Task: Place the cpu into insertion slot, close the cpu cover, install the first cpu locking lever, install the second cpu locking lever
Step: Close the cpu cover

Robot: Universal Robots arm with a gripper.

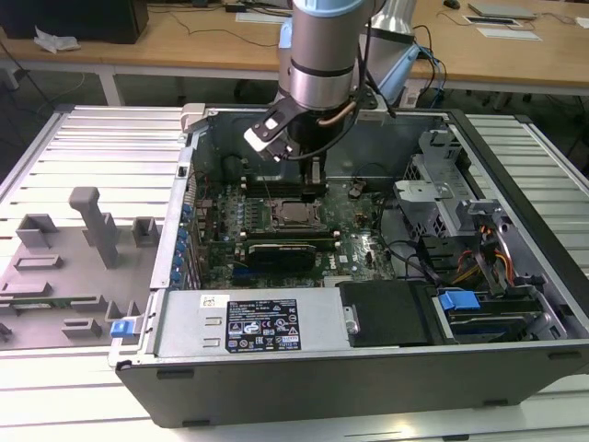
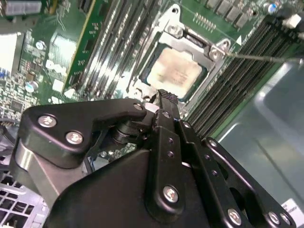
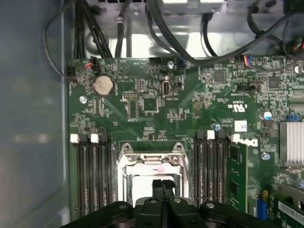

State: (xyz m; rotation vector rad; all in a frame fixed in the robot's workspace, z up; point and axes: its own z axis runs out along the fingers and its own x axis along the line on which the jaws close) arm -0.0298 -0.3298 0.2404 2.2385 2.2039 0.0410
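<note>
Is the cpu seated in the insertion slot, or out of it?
In. In the second wrist view the cpu lies flat inside the insertion slot, framed by its metal rim.

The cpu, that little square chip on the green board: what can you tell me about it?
The cpu is a small flat square with a dull silvery-tan top. It lies flat inside the window of the shiny cpu cover. Rows of long dark slots flank it on the green board. The shut gripper hangs at its edge; whether they touch cannot be told.
</note>
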